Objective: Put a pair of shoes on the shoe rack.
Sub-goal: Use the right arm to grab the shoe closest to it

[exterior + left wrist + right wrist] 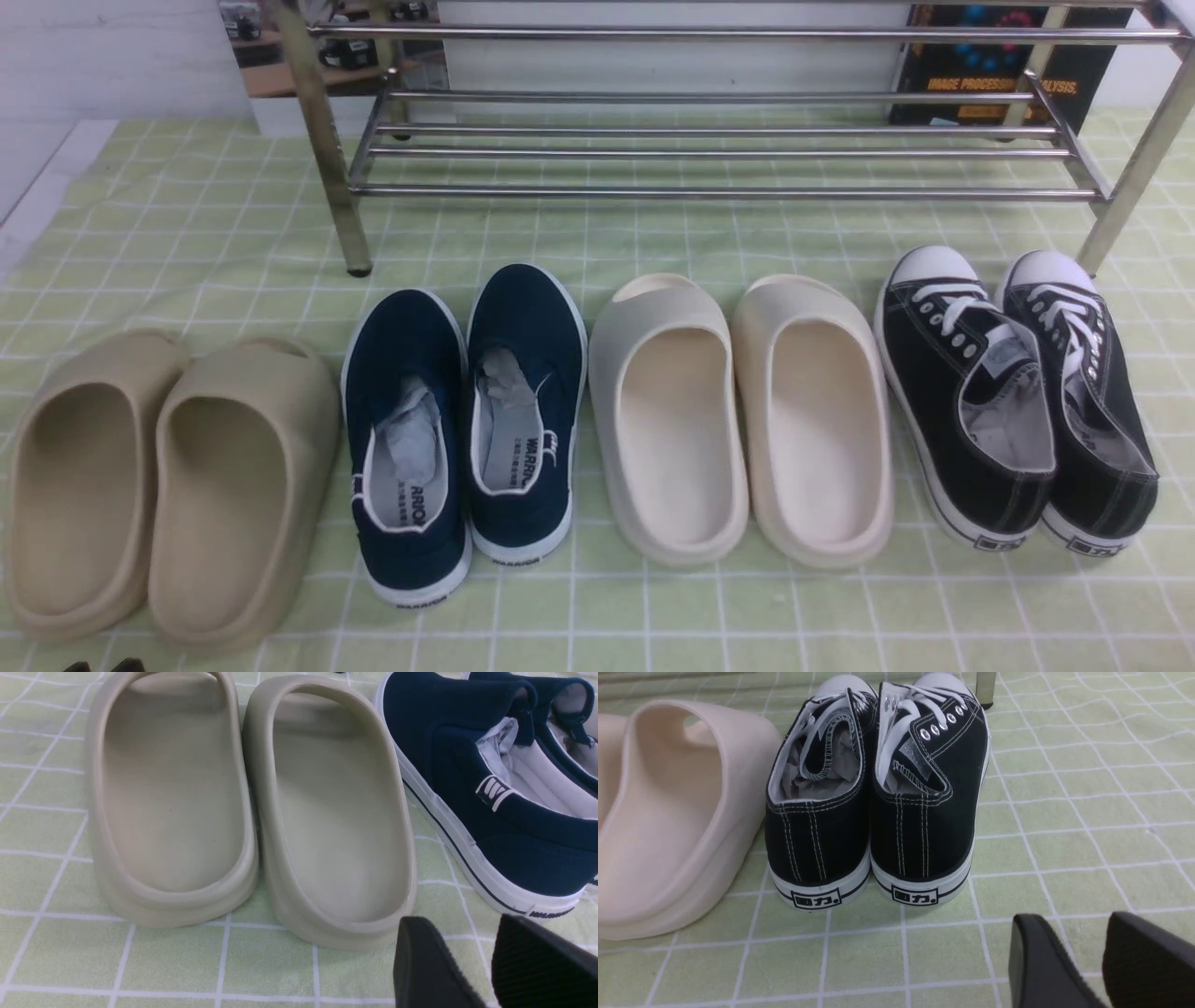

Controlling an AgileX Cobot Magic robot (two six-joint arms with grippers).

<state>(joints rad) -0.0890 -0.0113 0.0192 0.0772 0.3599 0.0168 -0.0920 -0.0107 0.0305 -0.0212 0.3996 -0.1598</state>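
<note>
The pair of black canvas sneakers [1013, 401] with white laces and toe caps stands side by side at the far right of the row, toes toward the shoe rack [719, 192]. The steel-bar rack stands at the back, its lower shelf bare. In the right wrist view the sneakers' heels [868, 826] face my right gripper [1071, 924], which is open and empty, a short way behind them and off to one side. My left gripper [460, 926] is open and empty, low behind the tan slides and the navy shoe. Only its tips [98, 666] show in the front view.
Three other pairs stand in the row on the green checked cloth [653, 616]: tan slides [159, 476] at the left, navy slip-ons [467, 420], and cream slides [738, 420] beside the sneakers. The rack's right front leg [1125, 201] stands just past the sneakers' toes.
</note>
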